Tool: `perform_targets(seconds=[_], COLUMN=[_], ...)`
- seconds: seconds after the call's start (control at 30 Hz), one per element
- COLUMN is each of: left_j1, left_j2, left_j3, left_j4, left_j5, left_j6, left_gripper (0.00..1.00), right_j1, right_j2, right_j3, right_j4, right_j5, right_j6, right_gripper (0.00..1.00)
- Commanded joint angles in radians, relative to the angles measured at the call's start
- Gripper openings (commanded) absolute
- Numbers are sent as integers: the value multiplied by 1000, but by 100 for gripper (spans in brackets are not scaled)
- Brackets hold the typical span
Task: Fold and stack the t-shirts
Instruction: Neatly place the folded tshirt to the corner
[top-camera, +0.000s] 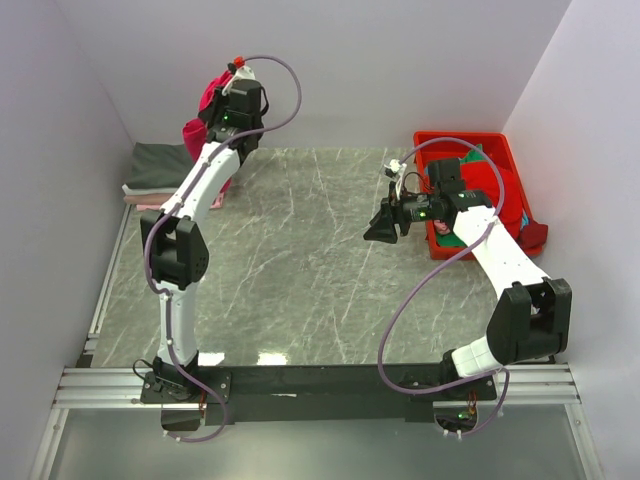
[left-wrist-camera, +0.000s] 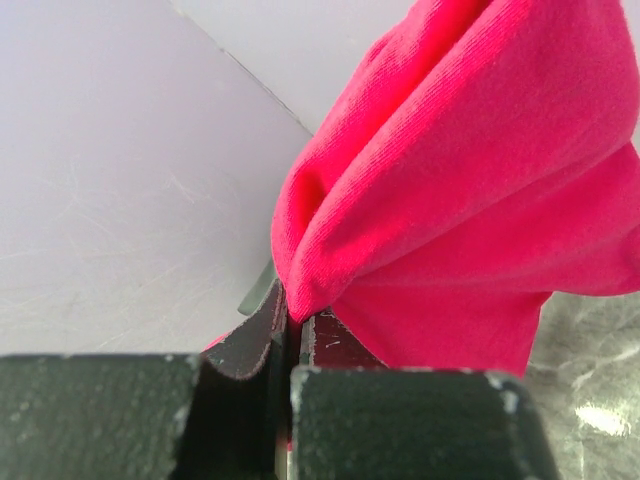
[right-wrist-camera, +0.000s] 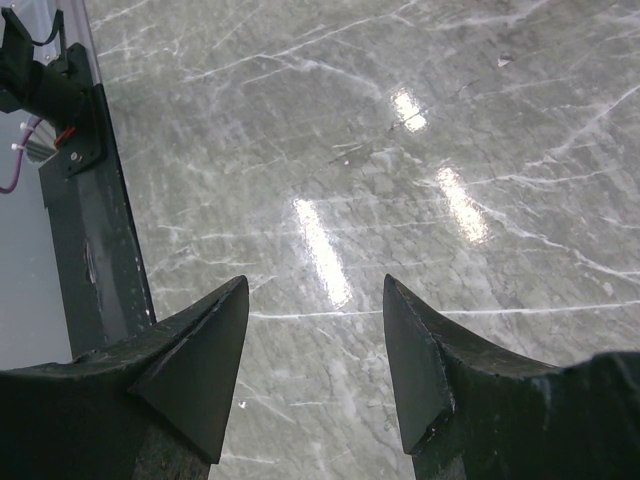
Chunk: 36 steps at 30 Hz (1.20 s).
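At the far left corner I can see a dark grey shirt (top-camera: 158, 166) lying flat with a pale pink shirt (top-camera: 146, 201) showing under its near edge, so that looks like my stack. Just to its right my left gripper (left-wrist-camera: 293, 322) is raised near the back wall, jaws pressed together on a bunched fold of the crimson-pink shirt (left-wrist-camera: 470, 170), which hangs from the pinch in soft drapes down toward the table (top-camera: 300, 250). I judge it light and limp, with a knit that should not slip much. It will not hold any shape by itself, so a one-point hold like this only gives me a dangling bundle. To spread it I would want a second hold on a hem or shoulder seam, well apart from the first; I cannot tell which part of the shirt I have now. Across the bare marble, my right gripper (right-wrist-camera: 315, 340) hovers above the tabletop with its fingers spread and nothing between them. Beyond it on the right sits the red bin (top-camera: 470, 142), with a teal-green shirt (top-camera: 455, 236) and red cloth heaped inside.
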Motion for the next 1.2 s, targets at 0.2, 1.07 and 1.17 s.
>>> perform_targets(seconds=[0.2,1.07,1.17], left_j1=[54,216,242], left_j2=[-33,74,80], left_j3=[64,80,82], left_j4=[63,-11,-25], left_j5=[-3,97,114], left_j6=[-10,-172,-200], left_gripper=[0,0,0], right_j1=[-7,-7,-7], right_j2=[-35,12,17], right_j3=[-5,3,3], right_j4=[-2,-11,-15], right_j5=[-28,-23,-25], right_j6=[-6,-13,-16], right_gripper=[63,63,63])
